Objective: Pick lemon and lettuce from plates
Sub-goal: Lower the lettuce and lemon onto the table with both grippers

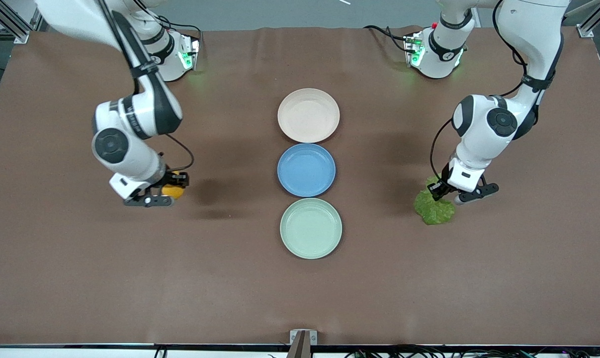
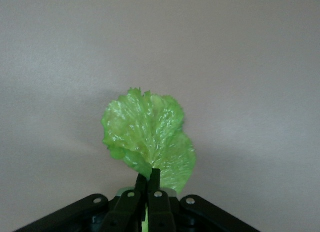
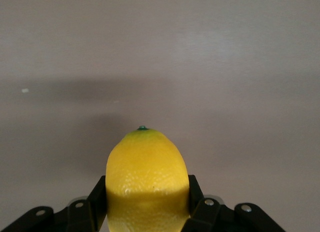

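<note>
My right gripper (image 1: 173, 186) is shut on the yellow lemon (image 1: 174, 190) (image 3: 146, 179), over bare table toward the right arm's end; its fingers (image 3: 97, 194) clamp both sides of the fruit. My left gripper (image 1: 440, 194) (image 2: 148, 178) is shut on the stem end of the crinkled green lettuce (image 1: 434, 209) (image 2: 147, 142), which hangs low over the table toward the left arm's end. The beige-pink plate (image 1: 308, 115) and the mint green plate (image 1: 310, 227) lie bare in the middle of the table, the beige-pink one farther from the front camera.
A blue plate (image 1: 306, 169) lies between the two task plates, with nothing on it. The brown table mat (image 1: 300, 298) spreads around them. Both robot bases stand along the table edge farthest from the front camera.
</note>
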{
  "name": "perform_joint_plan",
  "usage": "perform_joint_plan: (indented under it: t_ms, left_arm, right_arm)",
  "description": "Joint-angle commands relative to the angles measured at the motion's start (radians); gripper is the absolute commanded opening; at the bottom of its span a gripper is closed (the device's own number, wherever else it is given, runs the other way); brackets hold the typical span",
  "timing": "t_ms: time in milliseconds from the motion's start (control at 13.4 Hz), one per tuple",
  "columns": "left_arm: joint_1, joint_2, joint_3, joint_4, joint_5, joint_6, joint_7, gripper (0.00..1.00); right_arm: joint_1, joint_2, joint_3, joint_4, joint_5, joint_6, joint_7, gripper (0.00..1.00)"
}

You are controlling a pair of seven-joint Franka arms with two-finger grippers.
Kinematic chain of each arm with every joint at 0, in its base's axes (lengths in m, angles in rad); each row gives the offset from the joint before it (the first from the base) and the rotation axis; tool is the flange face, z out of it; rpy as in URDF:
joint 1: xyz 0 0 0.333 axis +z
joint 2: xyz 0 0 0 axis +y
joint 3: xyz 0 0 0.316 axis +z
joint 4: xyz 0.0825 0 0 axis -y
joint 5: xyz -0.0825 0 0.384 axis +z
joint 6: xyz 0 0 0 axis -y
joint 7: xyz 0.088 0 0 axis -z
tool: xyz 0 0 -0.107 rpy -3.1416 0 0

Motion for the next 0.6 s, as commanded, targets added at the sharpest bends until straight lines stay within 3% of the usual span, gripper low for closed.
perform_joint_plan:
  t_ms: [0, 149, 224, 298, 373, 447, 522]
  left_arm:
    - [0.022, 0.021, -0.008, -0.018, -0.006, 0.034, 0.056, 0.09]
    - [0.031, 0.034, -0.006, -0.027, -0.005, 0.032, 0.13, 0.17]
    - [0.054, 0.037, -0.006, -0.027, -0.003, 0.032, 0.177, 0.26]
    - [0.057, 0.035, -0.006, -0.027, -0.003, 0.032, 0.203, 0.47]
    - [0.058, 0.031, -0.006, -0.026, -0.003, 0.029, 0.219, 0.9]
    - [0.058, 0.02, -0.005, -0.024, 0.001, 0.024, 0.254, 1.0]
    - [0.065, 0.003, -0.005, -0.018, 0.003, 0.014, 0.324, 1.0]
  right_arm:
    - [-0.049, 0.04, 0.021, -0.022, 0.019, 0.077, -0.028, 0.0]
    - [-0.08, 0.087, 0.023, -0.032, 0.019, 0.14, -0.045, 0.0]
    - [-0.08, 0.1, 0.023, -0.055, 0.019, 0.183, -0.047, 0.0]
    - [-0.08, 0.11, 0.023, -0.077, 0.019, 0.221, -0.048, 0.0]
    - [-0.082, 0.12, 0.021, -0.094, 0.018, 0.252, -0.048, 0.0]
    - [-0.082, 0.13, 0.021, -0.097, 0.016, 0.263, -0.05, 0.0]
    - [-0.086, 0.137, 0.021, -0.095, 0.013, 0.266, -0.05, 0.0]
